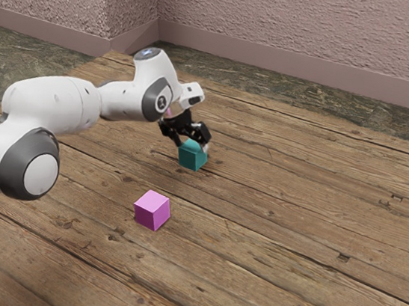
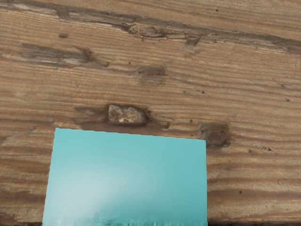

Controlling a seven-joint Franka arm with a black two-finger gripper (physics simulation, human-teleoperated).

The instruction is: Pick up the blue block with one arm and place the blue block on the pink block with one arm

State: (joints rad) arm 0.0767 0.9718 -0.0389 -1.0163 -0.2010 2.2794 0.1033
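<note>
A worn wooden plank table [image 1: 292,232] is backed by pink stucco walls [image 1: 319,25]; the equal-sided teal-blue cube [image 1: 192,156] is clamped, slightly tilted, by the black tool [image 1: 191,142].

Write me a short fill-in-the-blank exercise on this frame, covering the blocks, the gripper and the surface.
1. The gripper is at the blue block; the block lying apart from it, nearer the exterior camera, is ____.
2. The exterior view shows ____ blocks in all.
3. The table under them is made of ____ planks.

Missing words: pink; two; wooden
</note>
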